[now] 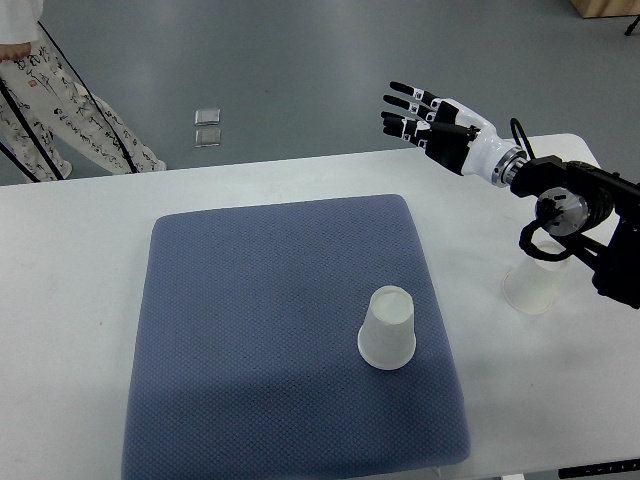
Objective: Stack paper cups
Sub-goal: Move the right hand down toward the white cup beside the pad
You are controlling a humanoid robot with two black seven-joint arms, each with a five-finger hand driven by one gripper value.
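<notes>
My right hand (425,118) hovers empty with fingers spread past the counter (70,260), clear of both upturned cups: one on the mat (260,300) (388,328), one under my forearm (530,288).

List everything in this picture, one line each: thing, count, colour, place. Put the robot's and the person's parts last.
paper cup on the mat: 1, white, upside down on the right part of the mat
paper cup under the arm: 1, white, on the bare table right of the mat, partly hidden by the arm
mat: 1, blue-grey, middle of the table
table: 1, white, fills the lower picture
small square things: 2, pale, on the floor beyond the table
floor: grey, top of the picture
right hand: 1, white and black, fingers spread, holding nothing, raised over the table's far edge
person's legs: patterned trousers, top left
</notes>
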